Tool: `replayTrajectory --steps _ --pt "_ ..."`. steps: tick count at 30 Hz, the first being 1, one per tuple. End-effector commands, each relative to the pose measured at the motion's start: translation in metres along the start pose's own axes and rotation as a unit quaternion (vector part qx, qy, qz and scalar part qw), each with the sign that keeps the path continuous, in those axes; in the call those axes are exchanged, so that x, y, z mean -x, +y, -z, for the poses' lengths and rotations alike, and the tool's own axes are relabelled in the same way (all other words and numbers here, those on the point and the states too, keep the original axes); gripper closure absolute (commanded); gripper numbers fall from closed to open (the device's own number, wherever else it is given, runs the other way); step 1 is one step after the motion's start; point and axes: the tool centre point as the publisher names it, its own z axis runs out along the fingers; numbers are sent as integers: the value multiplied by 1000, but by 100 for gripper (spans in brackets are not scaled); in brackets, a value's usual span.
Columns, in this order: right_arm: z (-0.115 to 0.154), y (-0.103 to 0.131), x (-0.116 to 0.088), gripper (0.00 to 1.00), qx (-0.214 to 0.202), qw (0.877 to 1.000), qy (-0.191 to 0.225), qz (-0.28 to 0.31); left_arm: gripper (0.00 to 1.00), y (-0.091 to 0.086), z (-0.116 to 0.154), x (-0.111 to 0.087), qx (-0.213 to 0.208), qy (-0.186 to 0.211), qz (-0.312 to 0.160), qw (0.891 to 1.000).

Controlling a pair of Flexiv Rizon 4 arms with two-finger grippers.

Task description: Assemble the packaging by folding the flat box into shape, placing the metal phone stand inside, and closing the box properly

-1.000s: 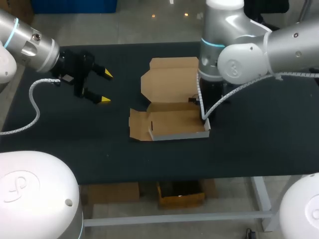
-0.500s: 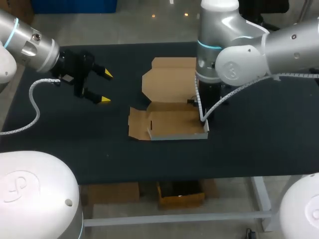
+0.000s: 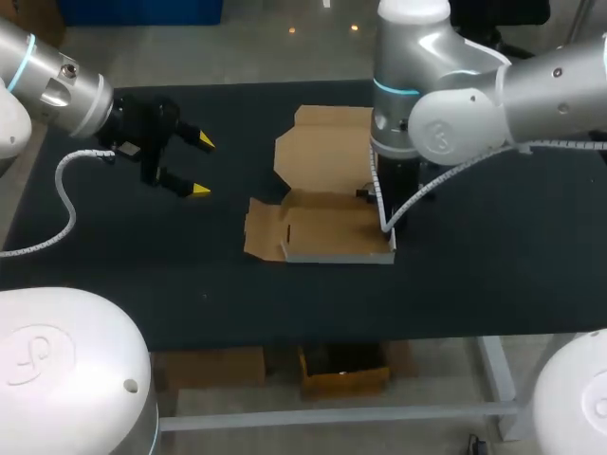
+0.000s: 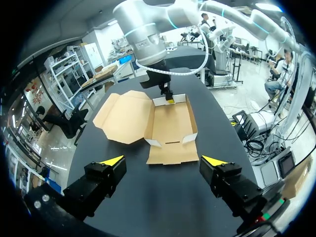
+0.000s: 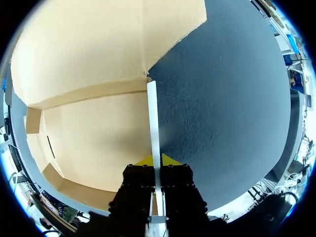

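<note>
**Step in hand, by judgement:** folding the box into shape.

- Brown cardboard box (image 3: 332, 235) lying open at centre of the head view on the black table (image 3: 493, 275), tray part-formed.
- Broad lid panel (image 3: 322, 156) laid back flat towards the upper centre.
- Right gripper (image 5: 157, 160) clamped on the tray's thin upright side wall (image 5: 153, 118), 1 yellow tip on each face, at the box's right end in the head view.
- Left gripper (image 3: 200, 166) held at the left of the frame, well apart from the box, its 2 fingers spread wide with nothing between them.
- Metal phone stand not found in any of the 3 views.

**Next move, by judgement:**

- Pinched wall to be kept square and locked.
- End flap (image 3: 262, 230) at the box's left, lying flat, then to be raised; spare left gripper suited to that.
- Stand to be located before loading.

**Obstructions:**

- Right arm standing directly over the right end of the tray.
- White coiled cable (image 3: 422, 194) hanging close beside that wall, liable to snag.
- Thin card under pinch liable to crease.
</note>
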Motion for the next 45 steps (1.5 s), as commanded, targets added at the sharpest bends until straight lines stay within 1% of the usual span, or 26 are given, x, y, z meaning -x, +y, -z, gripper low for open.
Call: replayTrajectory --steps 1,5,15,28,34,37,38,45 --pt "-3 2 0 100 5 1000 -6 4 0 0 1 0 1 2 0 1000" --pt "-3 3 1 100 8 1000 -16 11 0 0 1 0 1 2 0 1000" --pt "5 6 4 100 16 998 -59 34 0 0 1 0 1 2 0 1000" --pt "5 12 7 100 6 991 -127 37 0 0 1 0 1 2 0 1000" --pt "3 14 6 100 2 987 -158 27 0 0 1 0 1 2 0 1000" --pt "4 13 6 100 5 987 -160 24 0 0 1 0 1 2 0 1000" --pt "4 12 7 100 10 988 -154 24 0 0 1 0 1 2 0 1000" --pt "7 7 11 100 28 995 -79 54 0 0 1 0 1 2 0 1000"
